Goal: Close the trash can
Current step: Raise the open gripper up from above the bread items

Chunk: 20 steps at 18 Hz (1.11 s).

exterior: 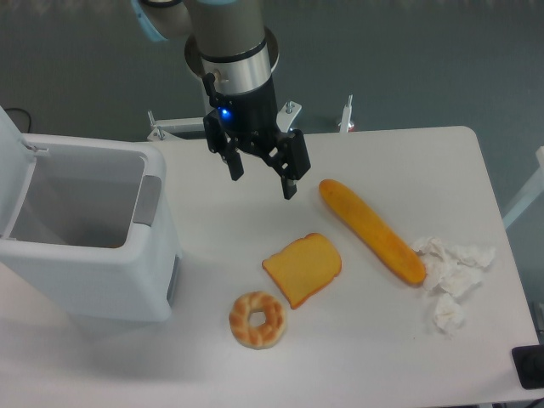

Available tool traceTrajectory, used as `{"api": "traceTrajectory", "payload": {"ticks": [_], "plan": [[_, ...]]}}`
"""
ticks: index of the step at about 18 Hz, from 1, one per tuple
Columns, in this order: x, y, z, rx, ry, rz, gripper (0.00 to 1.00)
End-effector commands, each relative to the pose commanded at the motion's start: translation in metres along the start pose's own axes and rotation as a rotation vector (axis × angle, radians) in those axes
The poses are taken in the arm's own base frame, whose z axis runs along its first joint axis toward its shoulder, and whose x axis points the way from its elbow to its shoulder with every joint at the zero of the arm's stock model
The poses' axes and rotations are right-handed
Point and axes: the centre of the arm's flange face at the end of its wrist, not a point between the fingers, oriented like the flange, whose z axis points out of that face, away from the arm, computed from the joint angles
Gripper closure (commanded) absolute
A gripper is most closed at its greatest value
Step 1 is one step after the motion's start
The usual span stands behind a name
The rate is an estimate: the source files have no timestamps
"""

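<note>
Standing at the left edge of the table (pixel 382 340), the trash can (pixel 93 272) is open, with its lid (pixel 10 144) raised at the far left. The gripper (pixel 263 180) hangs above the table, right of the can, its 2 fingers spread and holding nothing. Near it lie a baguette (pixel 371 230), a toast slice (pixel 303 269), a bagel (pixel 257 320) and crumpled tissues (pixel 450 280).
</note>
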Motion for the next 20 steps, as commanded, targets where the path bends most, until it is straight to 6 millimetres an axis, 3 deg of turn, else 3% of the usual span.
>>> {"api": "traceTrajectory", "payload": {"ticks": [6,20], "plan": [[-0.011,0.005,-0.004,0.041,0.010,-0.033,0.00],[-0.015,0.004,-0.016,0.080,-0.012,-0.036,0.00]]}}
